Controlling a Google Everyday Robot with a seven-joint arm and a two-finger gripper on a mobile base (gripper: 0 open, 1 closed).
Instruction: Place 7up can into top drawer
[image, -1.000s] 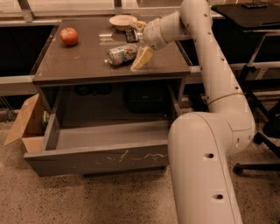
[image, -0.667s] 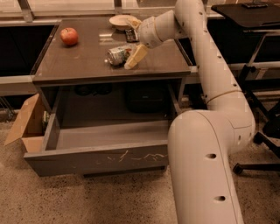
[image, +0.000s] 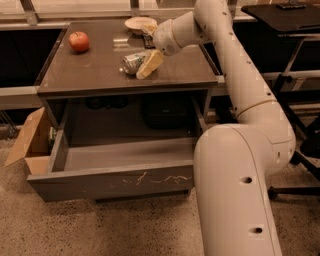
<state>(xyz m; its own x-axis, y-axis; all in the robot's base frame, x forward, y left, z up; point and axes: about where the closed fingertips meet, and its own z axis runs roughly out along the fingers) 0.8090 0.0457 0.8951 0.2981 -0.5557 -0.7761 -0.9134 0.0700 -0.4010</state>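
The 7up can (image: 131, 61), silvery-green and dented, lies on its side on the brown table top (image: 90, 75), right of centre. My gripper (image: 146, 67) reaches in from the right and sits low over the table, right against the can's right side. The top drawer (image: 112, 182) below the table is pulled out, its scratched grey front panel facing me, and dark objects show at the back inside it.
A red apple (image: 79, 41) sits at the table's back left. A pale bowl (image: 140, 22) and a small dark object (image: 147, 41) are at the back, just behind my gripper. A brown cardboard box (image: 30, 142) stands left of the drawer. A black table (image: 280, 12) is at the right.
My gripper has moved left, closing the gap to the can until it is right beside it. The can, apple and drawer have not moved.
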